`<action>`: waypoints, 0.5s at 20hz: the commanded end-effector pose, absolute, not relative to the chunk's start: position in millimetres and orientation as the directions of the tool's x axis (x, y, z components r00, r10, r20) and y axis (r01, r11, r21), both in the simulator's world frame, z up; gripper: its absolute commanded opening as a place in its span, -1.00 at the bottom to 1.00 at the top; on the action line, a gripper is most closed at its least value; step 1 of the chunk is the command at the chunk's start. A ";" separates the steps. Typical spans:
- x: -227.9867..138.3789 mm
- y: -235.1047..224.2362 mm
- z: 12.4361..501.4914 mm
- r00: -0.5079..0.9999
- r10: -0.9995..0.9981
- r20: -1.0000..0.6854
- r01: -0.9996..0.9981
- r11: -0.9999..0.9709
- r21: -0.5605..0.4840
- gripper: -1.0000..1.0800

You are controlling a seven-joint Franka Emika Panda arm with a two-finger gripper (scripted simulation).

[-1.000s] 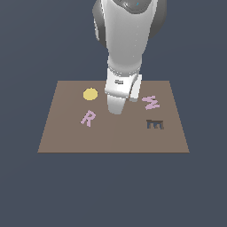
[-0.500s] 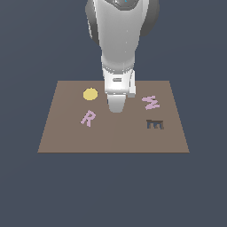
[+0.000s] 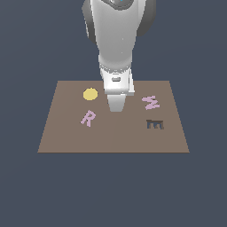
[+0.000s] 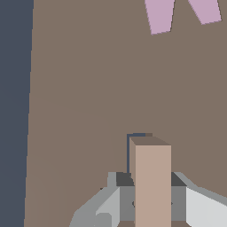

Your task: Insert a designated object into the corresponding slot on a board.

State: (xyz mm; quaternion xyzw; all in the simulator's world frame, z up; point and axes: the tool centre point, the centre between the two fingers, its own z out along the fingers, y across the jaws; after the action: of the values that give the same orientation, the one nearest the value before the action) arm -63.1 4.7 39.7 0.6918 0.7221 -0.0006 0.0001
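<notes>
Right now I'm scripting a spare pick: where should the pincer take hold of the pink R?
The pincer is shut on the tan block. Once free, I'd come straight down on the pink R, which lies flat on the board, and pinch across its straight stem: parallel edges, bare board around it.

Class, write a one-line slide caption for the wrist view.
Claw holding the tan block above the brown board.

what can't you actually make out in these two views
- T block: exterior view, hidden behind the arm; wrist view, only one bar shows, the rest cut off by the frame edge.
- T slot: wrist view, only a dark corner shows beside the block.
- Tool fingertips: exterior view, hidden by the tool's own body.
- Pink letter: wrist view, cropped.
</notes>
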 end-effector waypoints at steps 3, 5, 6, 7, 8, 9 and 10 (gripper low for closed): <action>-63.1 4.6 38.1 -0.044 0.999 -0.001 0.999 0.044 -0.001 -1.00; -63.0 4.6 33.4 -0.046 0.999 -0.001 0.999 0.046 0.000 -1.00; -63.0 4.5 31.4 -0.047 0.999 -0.001 0.999 0.047 0.000 -1.00; -63.0 4.5 30.2 -0.047 0.999 -0.001 0.999 0.047 0.000 -1.00; -63.0 4.3 29.8 -0.047 0.999 -0.001 0.999 0.047 0.000 -1.00; -63.0 4.3 29.8 -0.047 0.999 -0.001 0.999 0.047 0.000 0.92; -63.0 4.3 29.8 -0.047 0.999 -0.001 0.999 0.047 0.000 0.92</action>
State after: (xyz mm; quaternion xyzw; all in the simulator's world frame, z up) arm -63.3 4.4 30.1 0.6903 0.7235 -0.0006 0.0000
